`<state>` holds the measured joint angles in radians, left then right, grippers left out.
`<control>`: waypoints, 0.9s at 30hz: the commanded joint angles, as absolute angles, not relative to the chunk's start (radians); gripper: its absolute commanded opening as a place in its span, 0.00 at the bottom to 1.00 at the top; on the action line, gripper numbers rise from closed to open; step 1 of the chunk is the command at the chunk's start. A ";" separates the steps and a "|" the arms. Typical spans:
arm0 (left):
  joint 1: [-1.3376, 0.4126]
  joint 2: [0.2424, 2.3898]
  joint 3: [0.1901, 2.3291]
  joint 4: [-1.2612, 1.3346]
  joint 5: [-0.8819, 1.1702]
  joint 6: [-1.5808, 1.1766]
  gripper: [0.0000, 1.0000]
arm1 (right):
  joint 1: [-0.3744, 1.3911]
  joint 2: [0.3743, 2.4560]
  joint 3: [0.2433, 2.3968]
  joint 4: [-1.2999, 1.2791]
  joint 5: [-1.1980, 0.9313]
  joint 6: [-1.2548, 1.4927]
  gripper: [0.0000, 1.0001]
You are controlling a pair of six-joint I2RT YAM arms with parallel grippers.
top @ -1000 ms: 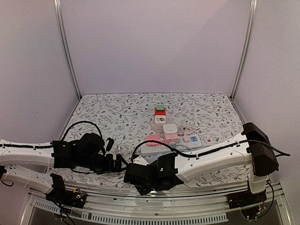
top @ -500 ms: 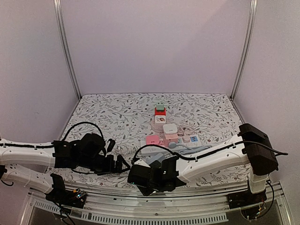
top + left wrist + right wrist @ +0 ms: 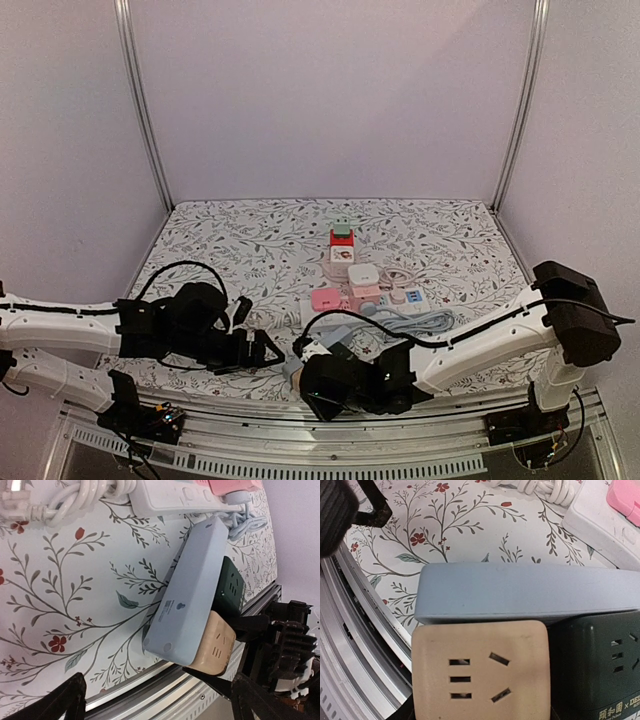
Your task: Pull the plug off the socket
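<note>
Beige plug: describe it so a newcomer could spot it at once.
By the table's front rail lies a grey-blue power strip. Two cube plugs sit in it. The beige plug is at the end away from the cable, beside the dark green plug.

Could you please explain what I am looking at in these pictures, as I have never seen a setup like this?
These are two robot arms fixed at the near edge of a table with a flowered cloth. The wide picture looks down from above and behind them; the other two come from a camera on each wrist. On the cloth lie several power strips and plugs. Nearest the arms is a blue-grey power strip with a beige plug and a dark green plug in it. The right gripper has its fingers on either side of the beige plug and seems to grip it. The left gripper is open and holds nothing.
</note>
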<state>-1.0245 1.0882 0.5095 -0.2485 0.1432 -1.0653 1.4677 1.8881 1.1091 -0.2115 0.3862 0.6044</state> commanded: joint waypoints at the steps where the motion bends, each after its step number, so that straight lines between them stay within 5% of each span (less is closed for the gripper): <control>1: -1.013 1.095 0.547 -0.182 0.193 -1.098 1.00 | 1.460 1.787 1.065 -0.066 0.445 0.561 0.00; 17: -1.014 1.115 0.574 -0.102 0.247 -1.151 0.99 | 1.462 1.661 0.986 0.060 0.476 0.531 0.00; 27: -1.026 1.132 0.583 -0.019 0.262 -1.173 0.85 | 1.475 1.623 0.973 0.082 0.486 0.526 0.00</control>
<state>-1.0248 1.1206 0.5575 -0.0639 0.2543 -1.1629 1.4681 1.6859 0.9672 -0.0231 0.4332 0.5621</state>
